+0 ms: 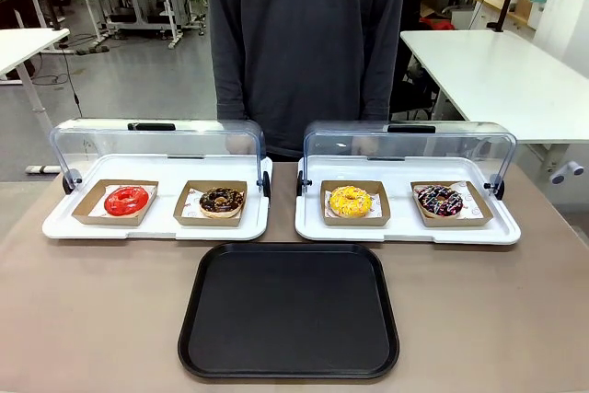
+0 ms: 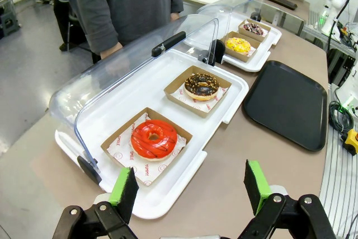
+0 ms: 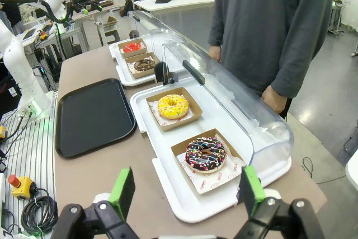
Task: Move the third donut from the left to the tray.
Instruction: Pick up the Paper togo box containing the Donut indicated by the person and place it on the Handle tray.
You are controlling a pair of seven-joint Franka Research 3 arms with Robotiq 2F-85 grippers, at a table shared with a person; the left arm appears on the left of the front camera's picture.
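The third donut [image 1: 351,201], yellow-iced with coloured sprinkles, lies in a brown cardboard holder on the left half of the right white tray; it also appears as the yellow donut [image 3: 173,106] and small and far off as the yellow donut [image 2: 238,45]. The black tray [image 1: 290,310] lies flat at the table's front middle, bare, seen again as the black tray [image 2: 286,102] and the black tray [image 3: 92,116]. My left gripper [image 2: 190,188] hangs open above the table near the red donut's tray. My right gripper [image 3: 186,190] is open above the table near the sprinkled chocolate donut.
A red donut [image 1: 126,200] and a chocolate donut [image 1: 222,201] sit on the left white tray [image 1: 156,225]. A chocolate donut with sprinkles [image 1: 440,201] shares the right white tray [image 1: 405,230]. Both clear domed lids [image 1: 409,149] stand raised at the back. A person [image 1: 304,39] stands behind.
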